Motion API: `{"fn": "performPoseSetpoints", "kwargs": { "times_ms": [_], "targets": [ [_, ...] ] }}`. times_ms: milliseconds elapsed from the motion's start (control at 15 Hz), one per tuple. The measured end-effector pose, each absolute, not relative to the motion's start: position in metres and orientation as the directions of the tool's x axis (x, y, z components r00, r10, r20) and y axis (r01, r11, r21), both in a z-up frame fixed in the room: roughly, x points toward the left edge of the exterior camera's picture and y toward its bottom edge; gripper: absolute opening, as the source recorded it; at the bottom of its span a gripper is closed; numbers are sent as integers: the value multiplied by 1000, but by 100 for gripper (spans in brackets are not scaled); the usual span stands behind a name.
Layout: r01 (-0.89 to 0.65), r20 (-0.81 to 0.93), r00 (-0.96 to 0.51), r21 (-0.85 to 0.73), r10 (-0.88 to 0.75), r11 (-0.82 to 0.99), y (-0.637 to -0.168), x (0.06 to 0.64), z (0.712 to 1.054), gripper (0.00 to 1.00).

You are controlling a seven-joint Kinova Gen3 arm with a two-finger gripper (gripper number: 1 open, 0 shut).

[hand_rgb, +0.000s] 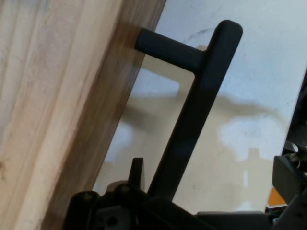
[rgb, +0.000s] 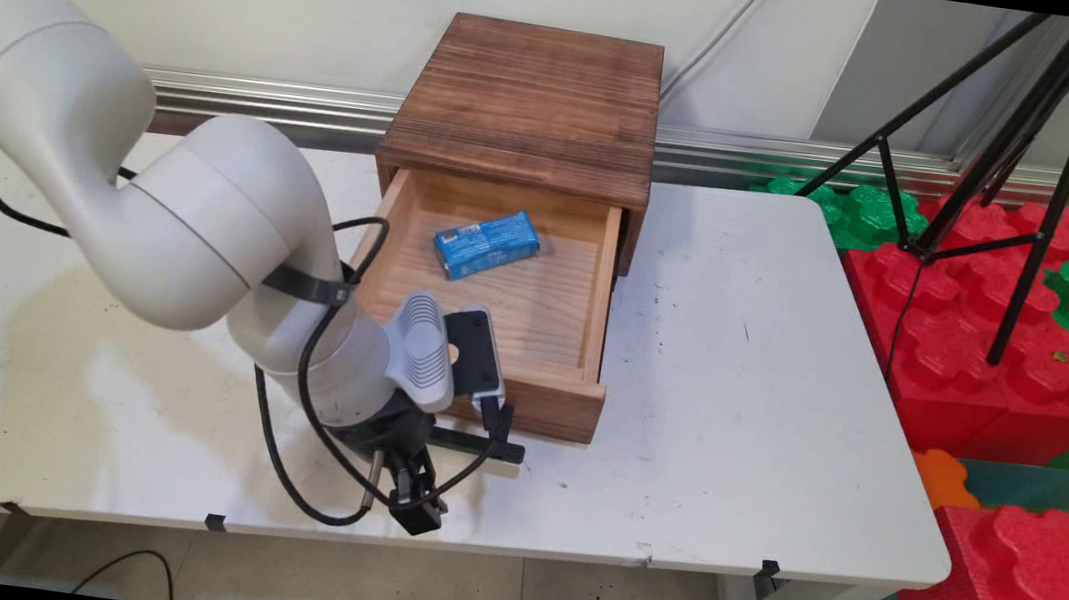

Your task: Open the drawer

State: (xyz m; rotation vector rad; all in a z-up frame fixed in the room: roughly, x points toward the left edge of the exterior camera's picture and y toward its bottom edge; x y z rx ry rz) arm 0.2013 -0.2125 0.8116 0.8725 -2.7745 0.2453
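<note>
A dark wooden box (rgb: 529, 103) stands at the back of the white table (rgb: 763, 417), its light wooden drawer (rgb: 533, 315) pulled out toward the near side. A blue packet (rgb: 487, 243) lies inside the drawer, near its back. My gripper (rgb: 401, 501) points down at the table just in front of the drawer's front panel, at its black bar handle (rgb: 478, 446). In the hand view the handle (hand_rgb: 192, 115) runs down between my fingers, and the gripper (hand_rgb: 211, 191) stands open around it. The drawer front (hand_rgb: 62, 110) fills the left of that view.
Black cables (rgb: 293, 474) loop from the arm down onto the table in front of the drawer. A black tripod (rgb: 1005, 142) stands over large red and green foam blocks (rgb: 991, 352) to the right of the table. The table's near edge is close to the gripper.
</note>
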Motion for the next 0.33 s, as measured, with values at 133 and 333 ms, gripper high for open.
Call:
{"fn": "performPoseSetpoints", "kwargs": {
  "times_ms": [133, 333],
  "targets": [
    [-580, 261, -798, -93, -543, 809, -210, 201, 812, 100],
    [-582, 264, -797, -100, -543, 807, -207, 200, 813, 100]
  ]
}}
